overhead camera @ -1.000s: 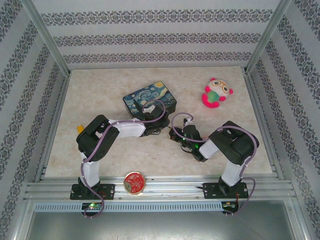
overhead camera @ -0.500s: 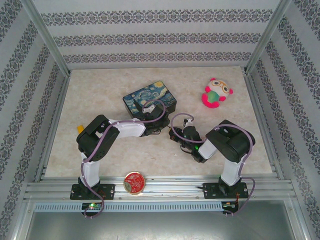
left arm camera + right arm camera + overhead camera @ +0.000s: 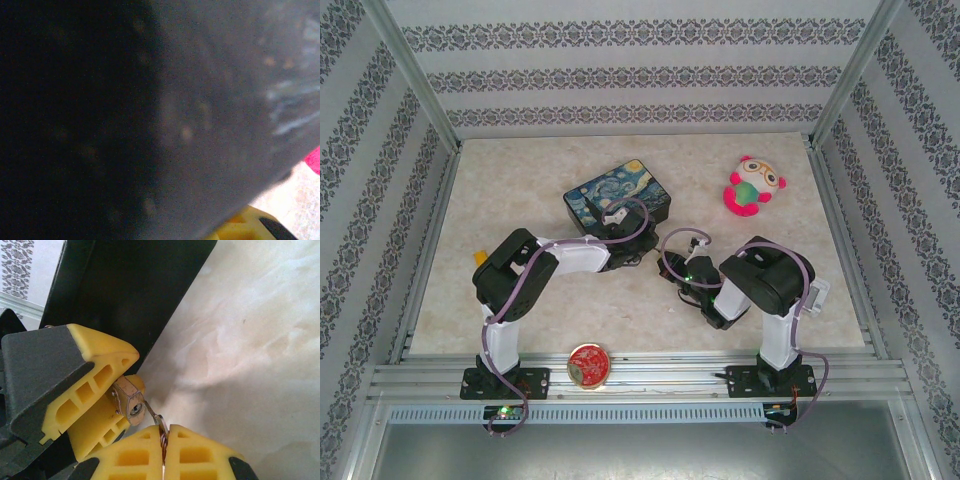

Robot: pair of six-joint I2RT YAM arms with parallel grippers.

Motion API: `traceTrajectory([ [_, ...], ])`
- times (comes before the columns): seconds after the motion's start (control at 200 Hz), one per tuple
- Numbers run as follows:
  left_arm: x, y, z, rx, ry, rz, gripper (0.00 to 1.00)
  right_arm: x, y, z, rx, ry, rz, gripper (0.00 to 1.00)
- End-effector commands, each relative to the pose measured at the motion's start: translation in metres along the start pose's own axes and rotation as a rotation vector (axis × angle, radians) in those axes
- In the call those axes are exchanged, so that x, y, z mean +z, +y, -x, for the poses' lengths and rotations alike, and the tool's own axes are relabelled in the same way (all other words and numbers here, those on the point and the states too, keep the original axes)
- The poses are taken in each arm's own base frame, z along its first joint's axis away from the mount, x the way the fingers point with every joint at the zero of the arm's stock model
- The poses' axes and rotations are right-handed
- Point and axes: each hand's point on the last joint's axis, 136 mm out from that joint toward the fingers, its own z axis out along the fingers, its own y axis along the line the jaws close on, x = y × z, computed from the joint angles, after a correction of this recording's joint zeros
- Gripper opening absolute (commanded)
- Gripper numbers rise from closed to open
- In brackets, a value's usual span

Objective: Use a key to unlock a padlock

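Jaws of right gripper point(image 3: 164, 434) pinch key point(image 3: 156, 418), tip beside padlock point(image 3: 126, 396) keyhole.

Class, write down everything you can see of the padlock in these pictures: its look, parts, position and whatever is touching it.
The padlock is a small brass-coloured metal block, seen in the right wrist view from its keyhole end. It sits tilted, clamped between the yellow fingers of the left gripper, which hide its shackle. A thin silvery key, pinched in the shut right gripper, has its tip just beside the keyhole.
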Motion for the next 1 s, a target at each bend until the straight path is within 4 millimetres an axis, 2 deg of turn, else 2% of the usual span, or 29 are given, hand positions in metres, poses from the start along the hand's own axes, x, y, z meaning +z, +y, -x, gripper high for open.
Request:
traceTrajectory([
  [0.0,0.012,0.005,-0.032,-0.099,0.127,-0.025,0.05,-0.004,-0.001,-0.015,-0.005,0.034,0.011,0.00],
  [0.285,0.010,0.004,-0.027,-0.201,0.102,-0.061,0.06,-0.012,-0.012,-0.016,-0.001,0.015,-0.029,0.00],
  [0.53,0.009,0.006,-0.028,-0.202,0.107,-0.055,0.06,-0.017,-0.015,-0.005,0.000,-0.021,-0.044,0.00],
  [0.994,0.010,0.007,-0.030,-0.202,0.117,-0.059,0.06,-0.007,-0.006,0.017,0.019,-0.050,-0.003,0.00],
])
